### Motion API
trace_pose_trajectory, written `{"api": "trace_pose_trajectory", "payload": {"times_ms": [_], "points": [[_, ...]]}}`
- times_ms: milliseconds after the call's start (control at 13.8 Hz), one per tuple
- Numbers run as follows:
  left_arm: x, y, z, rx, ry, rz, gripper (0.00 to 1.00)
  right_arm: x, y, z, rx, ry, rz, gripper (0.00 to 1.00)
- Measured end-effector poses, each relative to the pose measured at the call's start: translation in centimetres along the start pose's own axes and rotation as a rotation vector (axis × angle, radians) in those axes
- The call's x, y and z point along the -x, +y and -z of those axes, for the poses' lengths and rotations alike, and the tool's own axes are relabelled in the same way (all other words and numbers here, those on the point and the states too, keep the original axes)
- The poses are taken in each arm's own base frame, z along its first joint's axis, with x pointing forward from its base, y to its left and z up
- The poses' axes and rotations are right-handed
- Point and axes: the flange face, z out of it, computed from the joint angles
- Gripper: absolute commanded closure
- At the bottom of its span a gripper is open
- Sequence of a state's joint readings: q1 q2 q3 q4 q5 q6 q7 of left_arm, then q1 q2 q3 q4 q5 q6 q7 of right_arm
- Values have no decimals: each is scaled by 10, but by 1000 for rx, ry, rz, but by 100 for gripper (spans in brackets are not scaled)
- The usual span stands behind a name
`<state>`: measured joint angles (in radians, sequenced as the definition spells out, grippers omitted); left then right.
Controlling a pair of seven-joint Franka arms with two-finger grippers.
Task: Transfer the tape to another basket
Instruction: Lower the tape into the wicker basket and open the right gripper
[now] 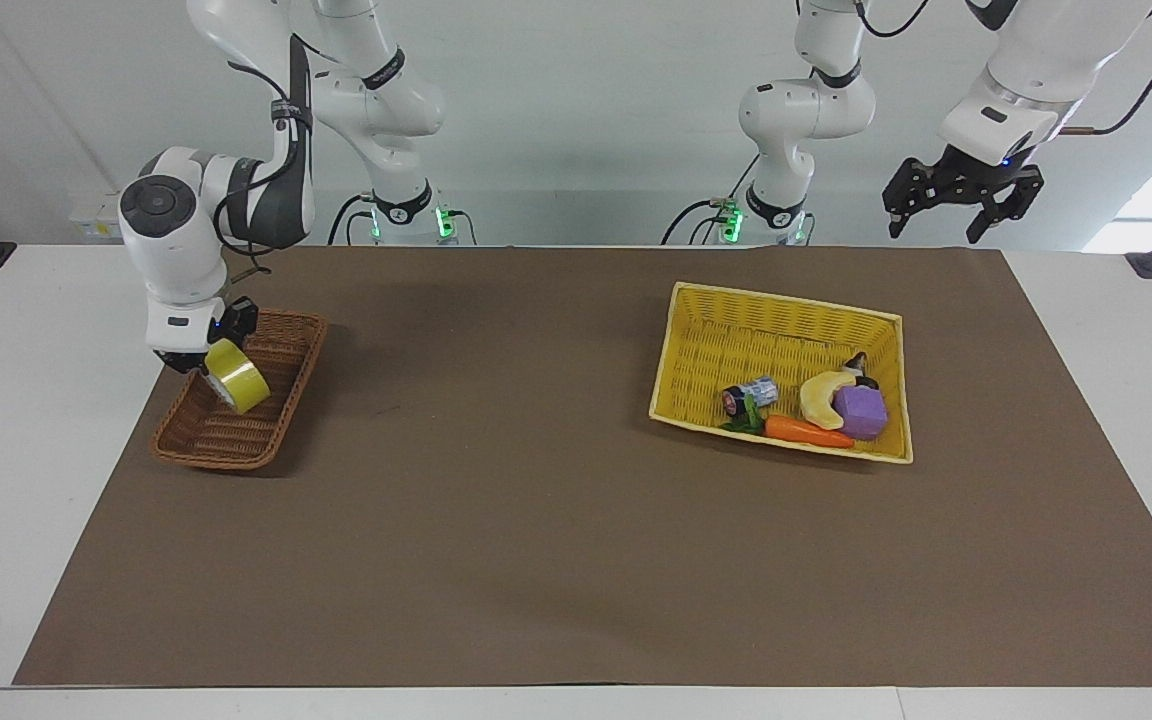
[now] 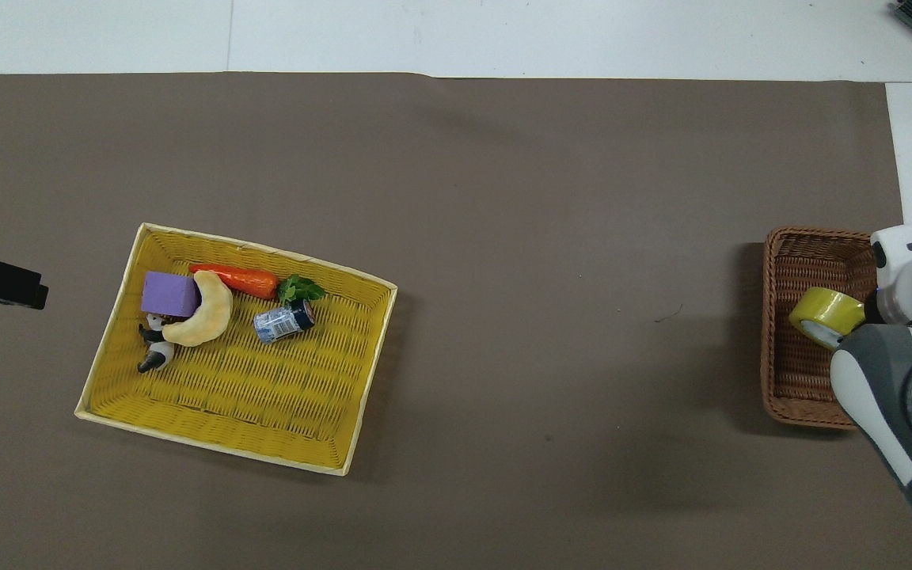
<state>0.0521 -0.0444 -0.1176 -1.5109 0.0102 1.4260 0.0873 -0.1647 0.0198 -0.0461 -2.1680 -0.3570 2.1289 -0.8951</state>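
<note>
R gripper (image 1: 198, 357) points down over basket (image 1: 236, 425), clamped on tape (image 1: 235, 375); L gripper (image 1: 963, 200) raised, open.

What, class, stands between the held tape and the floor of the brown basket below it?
Nothing visible does. The right end effector holds the tape tilted, right over the brown basket, whose floor shows bare under the roll. The left end effector waits, raised near the table's edge, apart from it.

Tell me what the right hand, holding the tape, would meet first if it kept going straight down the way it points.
The right hand, shut on the tape, points down into the brown basket. Going straight on, the tape would probably meet the basket's woven floor first; how much gap remains is unclear.
</note>
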Motion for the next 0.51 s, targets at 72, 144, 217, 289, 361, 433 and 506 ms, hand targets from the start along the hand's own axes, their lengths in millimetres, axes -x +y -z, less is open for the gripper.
{"api": "trace_pose_trajectory", "payload": {"times_ms": [72, 144, 217, 289, 361, 433, 506], "points": [[-2, -4, 0, 5, 10, 8, 0, 1, -3, -2, -6, -3, -11, 0], [-2, -8, 0, 9, 16, 15, 0, 2, -6, -4, -10, -6, -28, 0], [-2, -10, 0, 10, 18, 18, 0, 3, -7, -3, -14, -7, -46, 0], [-2, -9, 0, 10, 18, 18, 0, 3, -8, -3, -25, -8, -68, 0], [-2, -8, 1, 10, 19, 16, 0, 4, -10, -2, -47, -4, -99, 0], [-2, -7, 2, 9, 21, 15, 0, 4, -11, 2, -74, 8, -137, 0], [-2, -7, 2, 9, 22, 15, 0, 2, -11, 8, -101, 23, -183, 0]]}}
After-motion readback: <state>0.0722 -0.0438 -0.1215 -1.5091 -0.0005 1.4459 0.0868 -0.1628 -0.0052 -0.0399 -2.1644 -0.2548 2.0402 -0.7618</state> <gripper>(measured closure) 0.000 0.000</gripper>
